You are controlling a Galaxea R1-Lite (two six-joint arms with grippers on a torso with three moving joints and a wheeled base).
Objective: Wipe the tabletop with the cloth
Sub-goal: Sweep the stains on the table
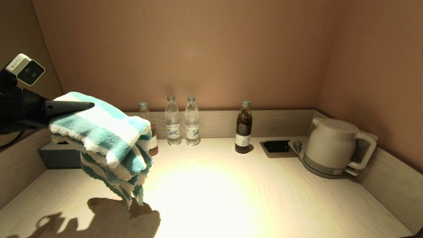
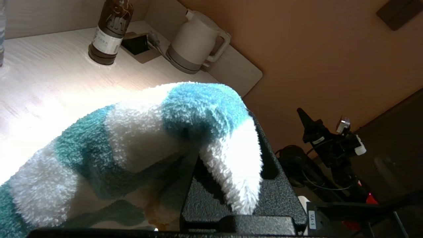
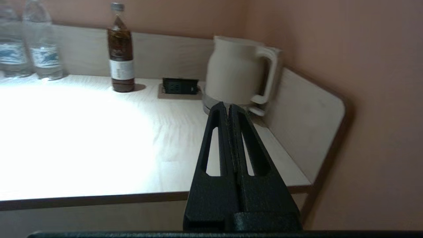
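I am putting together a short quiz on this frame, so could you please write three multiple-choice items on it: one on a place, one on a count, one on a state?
1. Where is the kettle?
A. far right corner of the tabletop
B. beside the tissue box
C. at the near edge

2. How many bottles stand along the back rim?
A. two
B. four
C. six

3. What state is the cloth in?
A. spread flat on the tabletop
B. held up in the air by the left gripper
C. draped on the kettle

Answers:
1 A, it stands by the rim's right corner.
2 B, three clear-capped and a dark bottle.
3 B, its shadow falls below it; the right gripper is shut and empty.
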